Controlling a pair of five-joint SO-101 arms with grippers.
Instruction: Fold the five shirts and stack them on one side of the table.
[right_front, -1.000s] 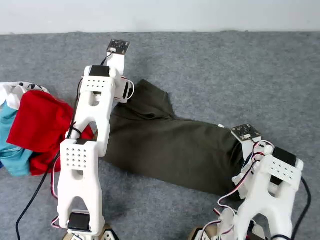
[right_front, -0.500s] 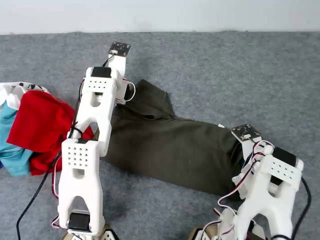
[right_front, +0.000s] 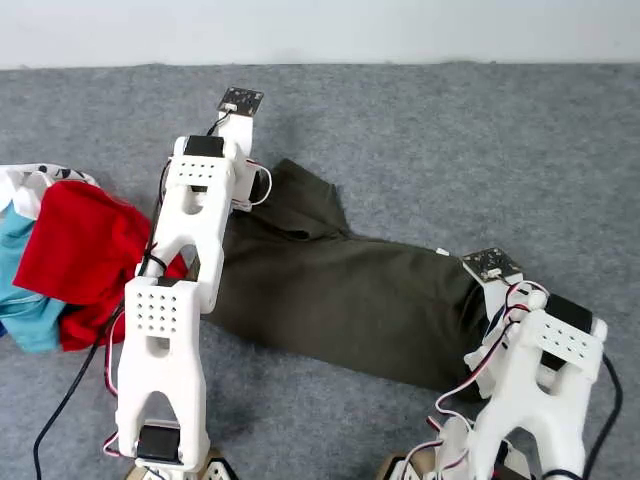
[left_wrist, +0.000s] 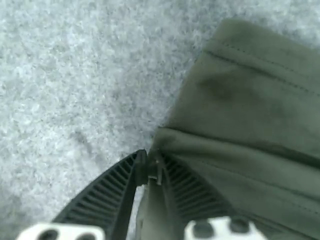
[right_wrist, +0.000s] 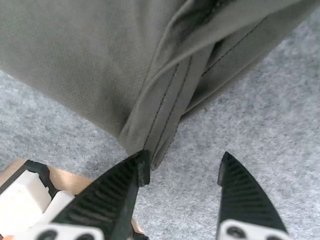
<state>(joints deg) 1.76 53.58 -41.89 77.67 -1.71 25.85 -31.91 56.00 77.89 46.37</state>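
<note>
An olive green shirt (right_front: 340, 290) lies spread across the middle of the grey table (right_front: 480, 140). My left arm (right_front: 200, 190) stands over its far left end. In the left wrist view my left gripper (left_wrist: 148, 169) is shut, pinching the edge of the olive shirt (left_wrist: 250, 130). My right arm (right_front: 535, 350) sits at the shirt's near right end. My right gripper (right_wrist: 185, 167) is open just above the table, one fingertip (right_wrist: 142, 170) beside the stitched hem (right_wrist: 170, 115), nothing held.
A heap of other shirts lies at the table's left edge: a red one (right_front: 80, 245) on top, a teal one (right_front: 25, 290) and a white patterned one (right_front: 25, 180) beneath. Bare grey table (right_front: 500, 150) stretches to the far right.
My left arm has shifted slightly and its gripper has closed on the shirt's edge. The shirt and the right arm look unchanged.
</note>
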